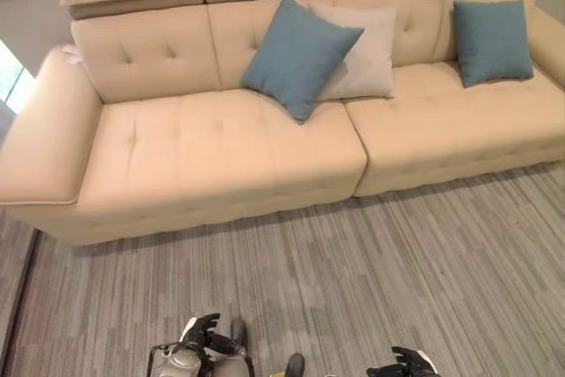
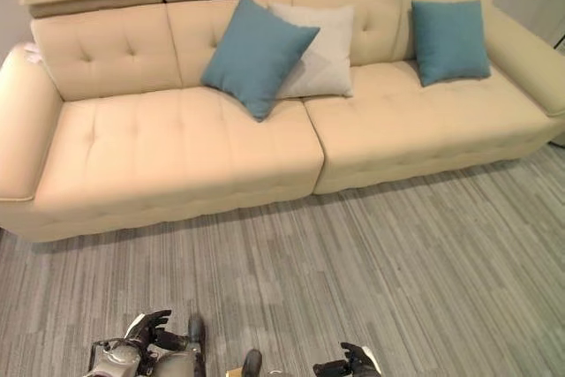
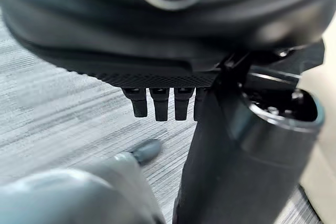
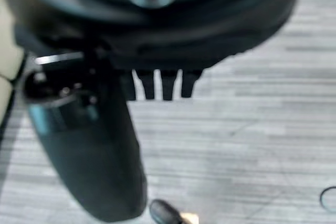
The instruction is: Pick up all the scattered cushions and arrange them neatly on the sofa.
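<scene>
On sofa (image 1: 221, 147): three cushions, none on carpet (image 1: 353, 271).
Blue cushion (image 1: 298, 56) overlaps grey cushion (image 1: 364, 50); second blue cushion (image 1: 491, 41) apart. Left hand (image 1: 205, 333), right hand (image 1: 408, 363) low, fingers straight, empty.

Sofa (image 1: 221, 156) left seat free; cushions (image 1: 298, 57) mid-right.

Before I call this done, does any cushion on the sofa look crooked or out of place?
Yes. The left blue cushion stands on a corner, tilted like a diamond, overlapping the beige cushion behind it. The right blue cushion sits nearly square against the sofa backrest. No cushion shows on the carpet.
</scene>
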